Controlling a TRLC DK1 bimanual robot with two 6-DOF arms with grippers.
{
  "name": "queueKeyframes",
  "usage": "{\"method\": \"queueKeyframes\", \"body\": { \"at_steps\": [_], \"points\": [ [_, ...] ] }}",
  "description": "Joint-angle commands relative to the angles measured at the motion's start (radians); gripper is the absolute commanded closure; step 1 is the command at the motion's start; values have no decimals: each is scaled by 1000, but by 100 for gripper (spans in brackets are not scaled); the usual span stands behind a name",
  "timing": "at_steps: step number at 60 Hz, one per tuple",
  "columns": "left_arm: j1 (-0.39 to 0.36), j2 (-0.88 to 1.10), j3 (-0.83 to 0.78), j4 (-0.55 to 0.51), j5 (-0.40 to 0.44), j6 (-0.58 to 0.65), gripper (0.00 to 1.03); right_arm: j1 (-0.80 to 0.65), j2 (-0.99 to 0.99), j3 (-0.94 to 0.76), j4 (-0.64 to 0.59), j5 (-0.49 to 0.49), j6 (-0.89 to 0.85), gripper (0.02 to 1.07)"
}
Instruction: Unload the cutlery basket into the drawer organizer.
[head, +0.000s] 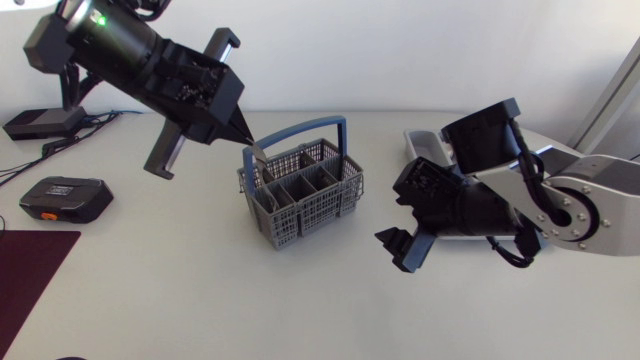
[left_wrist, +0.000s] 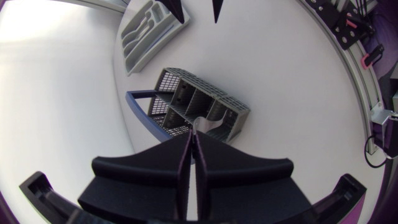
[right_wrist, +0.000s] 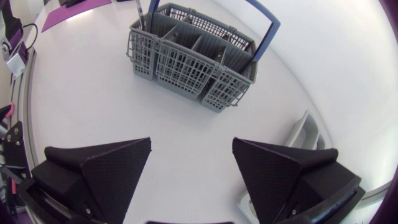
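While the left gripper (head: 248, 138) hangs over the back corner of the cutlery basket (head: 300, 195), its jaws are pressed together on a thin silver piece of cutlery (head: 259, 157). Whether that's a fork, a knife or a spoon I can't tell. From the left wrist view the fingers (left_wrist: 214, 165) pinch the piece of cutlery (left_wrist: 200, 124) edge-on, just above the grey basket (left_wrist: 205, 106). In the right wrist view the silver shaft (right_wrist: 138, 14) stands upright at the basket's (right_wrist: 186, 62) far corner compartment, and its lower end dips inside. The basket sits mid-table with its blue handle (head: 330, 125) arched over the top. Over on the other side, the right gripper (head: 398, 250) hovers low above the table (head: 200, 300), near the basket, with its jaws wide apart and nothing between them (right_wrist: 192, 146). The drawer organizer (head: 425, 143) lies behind the right arm, well apart from the basket. It shows pale grey beside that gripper's finger (right_wrist: 305, 134). At the left edge of the table there's a black device (head: 65, 198) and a dark mat (head: 30, 270).
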Motion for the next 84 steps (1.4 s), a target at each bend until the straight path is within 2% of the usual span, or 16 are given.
{"method": "queueKeyframes", "body": {
  "at_steps": [1, 23, 30, 42, 45, 63, 72, 84],
  "points": [
    [-10, 10, 74, -48, -4, 28, 100, 27, -26, 2, -18, 13, 16, 12],
    [-25, 16, 315, -290, 38, -37, 100, 81, -78, 14, -32, 32, 38, 12],
    [-61, 1, 320, -333, 73, -115, 100, 98, -106, 16, -32, 32, 61, 12],
    [-81, 1, 257, -328, 182, -323, 100, 132, -165, 10, -29, 25, 92, 12],
    [-88, 1, 215, -327, 205, -339, 100, 135, -182, 5, -30, 21, 93, 12],
    [-104, -7, -15, -100, 299, -492, 100, 142, -227, -12, -46, -56, 138, 13],
    [-105, 23, -41, 7, 322, -621, 100, 147, -225, -29, -33, -67, 151, 19],
    [-122, 79, -52, 64, 334, -765, 100, 146, -231, -52, -7, -53, 151, 23]
  ]
}}
